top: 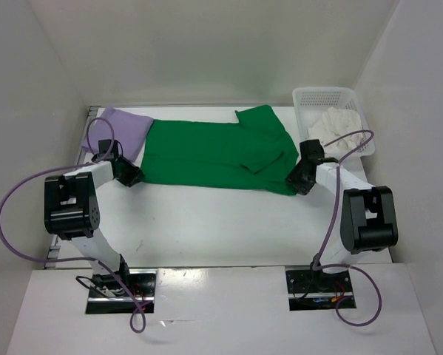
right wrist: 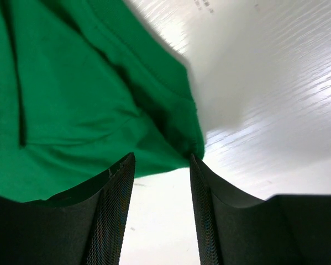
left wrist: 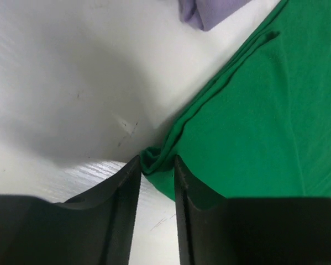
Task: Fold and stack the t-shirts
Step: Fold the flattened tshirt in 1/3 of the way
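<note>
Green cloth is what both pairs of fingers are dealing with. The left gripper (left wrist: 157,160) has its fingers (left wrist: 126,187) drawn in to a narrow gap, and a bunched-up corner of the green t-shirt (left wrist: 264,110) fills that gap right at the tips, so it looks pinched. The right gripper (right wrist: 162,157) is spread wide, bare table showing between its fingers (right wrist: 115,193). The shirt's near right corner (right wrist: 71,99) lies just past the tips, holding nothing.

From the top camera you get the layout. The green t-shirt (top: 214,155) is spread flat across the far half of the table (top: 221,222), with one sleeve folded over on its right side. The left gripper (top: 130,176) sits at its near left corner and the right gripper (top: 296,181) at its near right one. You can't read either grip from up there, the wrists cover the tips.

The lavender t-shirt (top: 121,129) is folded at the far left, touching the green one's edge; the left wrist view only catches a scrap of it (left wrist: 209,11). The white t-shirt (top: 336,129) is crumpled in the mesh basket (top: 317,92) at far right, which no wrist view shows.
</note>
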`<state>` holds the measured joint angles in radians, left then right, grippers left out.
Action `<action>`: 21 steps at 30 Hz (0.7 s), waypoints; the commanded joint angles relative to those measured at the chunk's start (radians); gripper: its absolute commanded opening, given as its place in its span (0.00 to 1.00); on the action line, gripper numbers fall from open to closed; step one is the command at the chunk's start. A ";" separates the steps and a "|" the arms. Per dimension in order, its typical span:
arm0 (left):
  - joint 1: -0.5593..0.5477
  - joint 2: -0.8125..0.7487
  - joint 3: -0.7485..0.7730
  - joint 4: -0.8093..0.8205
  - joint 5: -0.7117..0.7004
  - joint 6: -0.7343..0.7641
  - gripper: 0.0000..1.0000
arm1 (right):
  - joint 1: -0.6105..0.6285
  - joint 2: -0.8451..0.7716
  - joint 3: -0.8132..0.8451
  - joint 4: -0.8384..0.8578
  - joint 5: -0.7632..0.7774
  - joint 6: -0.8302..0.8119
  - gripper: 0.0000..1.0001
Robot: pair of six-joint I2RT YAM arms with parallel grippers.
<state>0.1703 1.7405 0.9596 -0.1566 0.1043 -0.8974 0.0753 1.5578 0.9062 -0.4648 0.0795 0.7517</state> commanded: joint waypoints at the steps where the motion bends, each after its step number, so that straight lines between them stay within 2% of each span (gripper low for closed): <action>1: 0.001 0.031 0.014 0.026 -0.025 0.003 0.37 | 0.003 0.030 0.007 0.006 0.091 0.029 0.50; 7: 0.001 0.031 0.014 0.016 -0.061 0.021 0.17 | 0.003 0.126 0.016 0.029 0.092 0.057 0.32; 10: 0.001 0.010 0.001 -0.018 -0.086 0.031 0.03 | 0.003 0.151 0.034 0.029 0.092 0.069 0.14; 12: 0.001 -0.027 -0.028 -0.043 -0.100 0.041 0.00 | 0.003 0.133 0.019 0.019 0.101 0.078 0.06; 15: 0.001 -0.091 -0.100 -0.075 -0.100 0.052 0.00 | -0.025 0.055 -0.045 0.003 0.039 0.098 0.01; 21: 0.072 -0.268 -0.274 -0.190 -0.048 0.052 0.00 | -0.045 -0.213 -0.194 -0.095 -0.081 0.153 0.00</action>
<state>0.2031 1.5490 0.7620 -0.2180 0.0692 -0.8806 0.0418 1.4734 0.7517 -0.4713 0.0555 0.8574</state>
